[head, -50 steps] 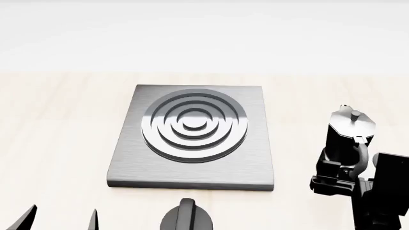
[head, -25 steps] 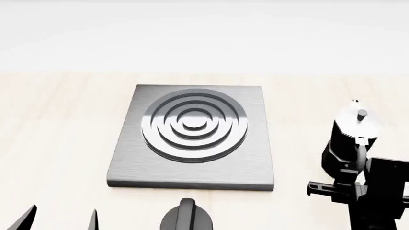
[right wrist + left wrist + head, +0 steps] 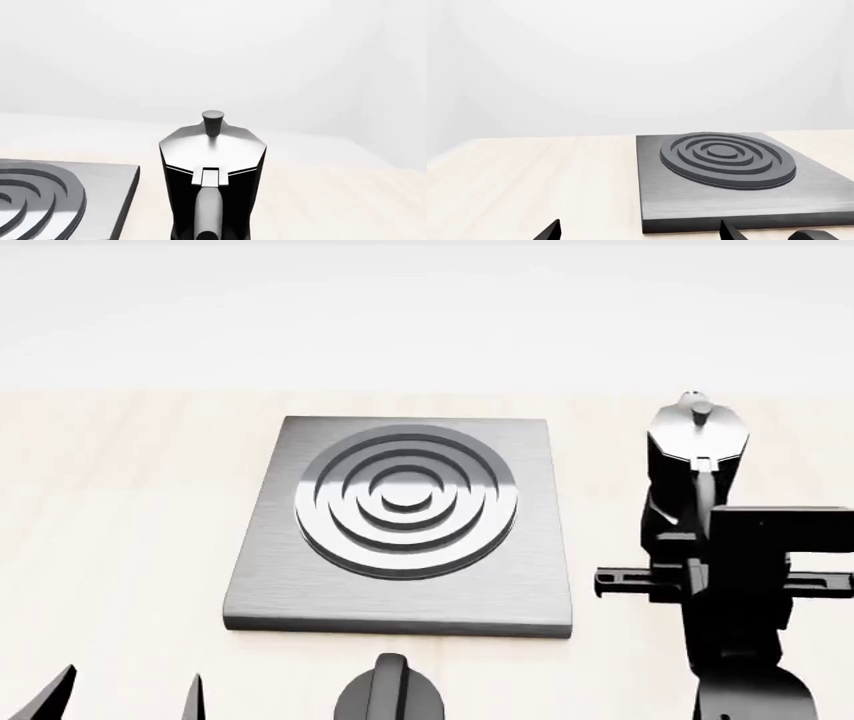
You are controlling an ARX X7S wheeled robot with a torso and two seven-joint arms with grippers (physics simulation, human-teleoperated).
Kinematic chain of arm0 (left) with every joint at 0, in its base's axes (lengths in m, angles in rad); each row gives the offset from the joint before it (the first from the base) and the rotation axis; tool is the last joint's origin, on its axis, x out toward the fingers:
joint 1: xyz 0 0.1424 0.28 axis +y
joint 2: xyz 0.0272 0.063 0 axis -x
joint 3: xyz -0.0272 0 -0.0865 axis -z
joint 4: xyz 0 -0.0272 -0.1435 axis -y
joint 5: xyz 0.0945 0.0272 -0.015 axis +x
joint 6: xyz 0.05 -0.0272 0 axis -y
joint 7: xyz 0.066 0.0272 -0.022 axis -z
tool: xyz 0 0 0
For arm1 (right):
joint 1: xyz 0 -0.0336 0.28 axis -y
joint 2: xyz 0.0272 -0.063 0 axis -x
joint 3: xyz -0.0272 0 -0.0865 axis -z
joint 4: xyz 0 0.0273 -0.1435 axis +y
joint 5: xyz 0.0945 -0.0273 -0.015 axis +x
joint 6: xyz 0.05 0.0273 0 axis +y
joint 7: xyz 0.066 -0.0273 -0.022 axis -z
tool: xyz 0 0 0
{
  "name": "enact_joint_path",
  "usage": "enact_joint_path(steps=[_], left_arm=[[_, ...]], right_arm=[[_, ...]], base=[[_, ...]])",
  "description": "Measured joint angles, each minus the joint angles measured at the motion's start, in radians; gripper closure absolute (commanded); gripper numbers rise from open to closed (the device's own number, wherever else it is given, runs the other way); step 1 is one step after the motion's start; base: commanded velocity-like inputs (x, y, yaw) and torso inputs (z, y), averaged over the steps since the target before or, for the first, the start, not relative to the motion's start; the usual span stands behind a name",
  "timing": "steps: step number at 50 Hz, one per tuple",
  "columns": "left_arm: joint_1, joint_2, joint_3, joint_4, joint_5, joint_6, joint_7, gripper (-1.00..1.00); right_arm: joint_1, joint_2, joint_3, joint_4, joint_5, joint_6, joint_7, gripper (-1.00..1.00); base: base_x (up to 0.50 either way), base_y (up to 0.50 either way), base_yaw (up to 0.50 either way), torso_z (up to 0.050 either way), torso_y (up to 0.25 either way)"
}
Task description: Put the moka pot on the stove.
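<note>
The right claw (image 3: pixel 697 540) is pinching the moka pot (image 3: pixel 694 455) by its handle, upright at the stove's (image 3: pixel 400 525) three o'clock; the left claw (image 3: pixel 127 695) is sitting spread at seven o'clock over the table (image 3: pixel 120 500).

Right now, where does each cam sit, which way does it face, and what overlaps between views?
Head view: up on the head, looking forward and down at the stove and the moka pot to its right; right gripper on the pot handle, left gripper fingertips at the near edge.
Left wrist view: low over the table, facing the stove side-on; only its own fingertips show.
Right wrist view: directly behind the moka pot, handle toward the lens; no finger visible.
Shared: all three see the stove; head and right wrist both see the pot.
</note>
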Motion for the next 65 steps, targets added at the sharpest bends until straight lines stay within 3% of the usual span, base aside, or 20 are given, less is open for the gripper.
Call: enact_joint_path(steps=[31, 51, 65], left_arm=[[0.011, -0.015, 0.011, 0.017, -0.012, 0.006, -0.017, -1.00], [0.021, -0.025, 0.016, 0.035, -0.017, 0.005, -0.031, -1.00], [0.023, -0.030, 0.020, 0.040, -0.020, 0.006, -0.039, -1.00]], right_arm=[[0.214, -0.103, -0.085, 0.180, -0.016, -0.076, -0.055, 1.00], [0.404, -0.197, -0.100, 0.535, 0.019, -0.242, -0.133, 1.00], [0.458, -0.245, -0.086, 0.622, 0.041, -0.250, -0.158, 1.00]], base=[[0.00, 0.00, 0.00, 0.000, 0.001], [0.00, 0.00, 0.00, 0.000, 0.001], [0.00, 0.00, 0.00, 0.000, 0.001]])
